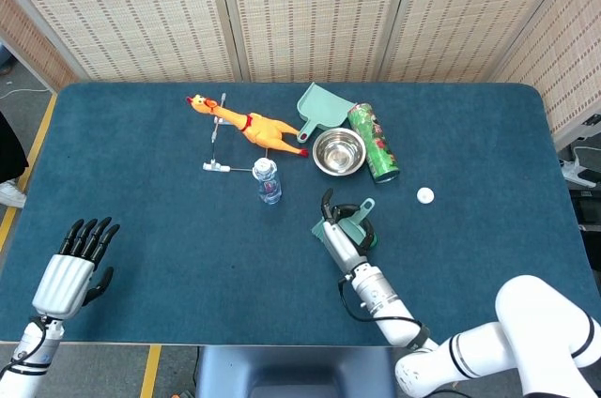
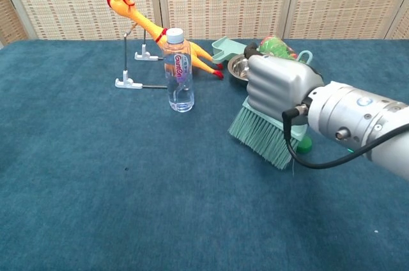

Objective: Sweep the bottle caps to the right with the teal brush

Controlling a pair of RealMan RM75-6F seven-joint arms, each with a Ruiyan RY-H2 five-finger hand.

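Observation:
My right hand (image 1: 335,241) (image 2: 278,89) grips the teal brush (image 1: 355,218) (image 2: 259,138) from above, with the bristles down on the blue table near its middle. A green bottle cap (image 1: 369,241) (image 2: 305,145) peeks out just right of the brush, partly hidden by it. A white bottle cap (image 1: 425,195) lies alone further right, below the green can; the chest view does not show it. My left hand (image 1: 73,271) rests open at the table's front left, holding nothing.
Behind the brush stand a water bottle (image 1: 267,180) (image 2: 179,71), a steel bowl (image 1: 339,151), a teal dustpan (image 1: 321,107) and a lying green can (image 1: 374,142). A rubber chicken (image 1: 252,126) (image 2: 150,28) on a wire stand is at the back left.

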